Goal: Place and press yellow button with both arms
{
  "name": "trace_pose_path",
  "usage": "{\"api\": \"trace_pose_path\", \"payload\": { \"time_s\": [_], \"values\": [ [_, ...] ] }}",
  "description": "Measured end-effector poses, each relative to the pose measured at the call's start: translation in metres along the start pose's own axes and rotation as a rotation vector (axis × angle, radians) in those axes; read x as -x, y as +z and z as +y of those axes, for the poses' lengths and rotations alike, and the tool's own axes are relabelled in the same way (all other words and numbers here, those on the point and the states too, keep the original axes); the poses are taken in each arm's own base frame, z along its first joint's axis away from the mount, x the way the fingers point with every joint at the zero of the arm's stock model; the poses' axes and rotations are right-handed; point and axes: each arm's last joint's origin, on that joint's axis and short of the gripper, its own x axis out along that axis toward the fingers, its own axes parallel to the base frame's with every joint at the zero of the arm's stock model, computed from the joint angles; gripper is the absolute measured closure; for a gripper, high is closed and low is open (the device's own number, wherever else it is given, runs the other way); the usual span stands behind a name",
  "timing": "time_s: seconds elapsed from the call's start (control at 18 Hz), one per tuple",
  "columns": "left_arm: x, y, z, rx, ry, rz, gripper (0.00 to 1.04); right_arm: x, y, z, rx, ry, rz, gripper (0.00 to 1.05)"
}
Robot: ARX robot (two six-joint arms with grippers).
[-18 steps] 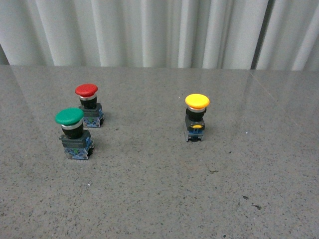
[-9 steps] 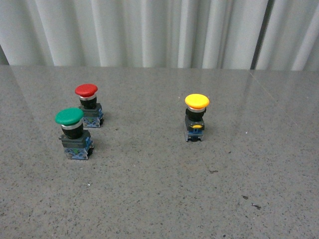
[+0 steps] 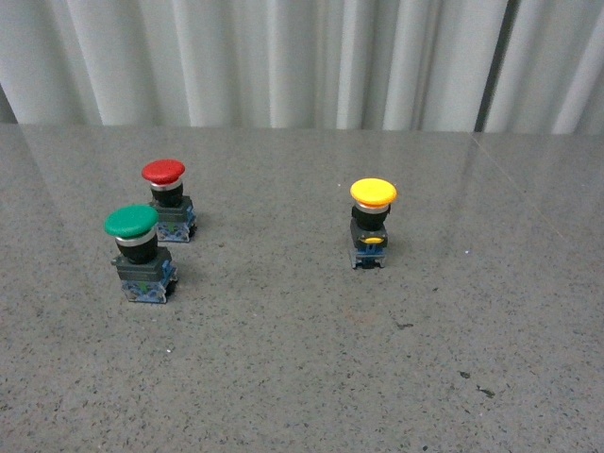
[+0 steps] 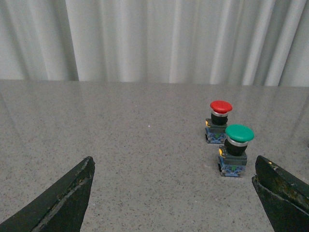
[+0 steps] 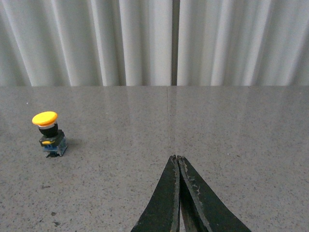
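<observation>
No readable writing is seen on the yellow button (image 3: 372, 222), upright on the table (image 3: 302, 377). Left gripper (image 4: 174, 193) is spread wide, right gripper (image 5: 178, 193) pressed closed, both empty.

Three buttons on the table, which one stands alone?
The yellow button. It stands by itself toward the right, while the green button and red button sit close together on the left.

Neither arm appears in the front view. The left pincer (image 4: 176, 193) shows only two fingertips, cut by the lower corners; the right pincer (image 5: 178, 162) runs off the bottom edge.
</observation>
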Motion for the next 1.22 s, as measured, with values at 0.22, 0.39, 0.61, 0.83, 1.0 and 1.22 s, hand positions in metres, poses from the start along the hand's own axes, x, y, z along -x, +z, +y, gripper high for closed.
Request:
{"api": "trace_pose_path", "payload": {
  "time_s": [0.22,0.39,0.61,0.83,1.0,1.22],
  "values": [
    [0.0,0.0,0.0,0.0,-0.001,0.0,0.07,0.0,-0.0003,0.0,0.0,0.0,0.003,1.03],
    [0.0,0.0,0.0,0.0,-0.001,0.0,0.07,0.0,-0.0003,0.0,0.0,0.0,0.003,0.89],
    [0.0,0.0,0.0,0.0,0.0,0.0,0.07,0.0,-0.0003,0.0,0.0,0.0,0.003,0.61],
    [0.0,0.0,0.0,0.0,-0.001,0.0,0.07,0.0,-0.0003,0.0,0.0,0.0,0.003,0.19],
    [0.0,0.0,0.0,0.0,0.0,0.0,0.07,0.0,-0.0003,0.0,0.0,0.0,0.003,0.07],
    [0.0,0.0,0.0,0.0,-0.001,0.0,0.07,0.0,-0.0003,0.0,0.0,0.0,0.003,0.07]
  ]
}}
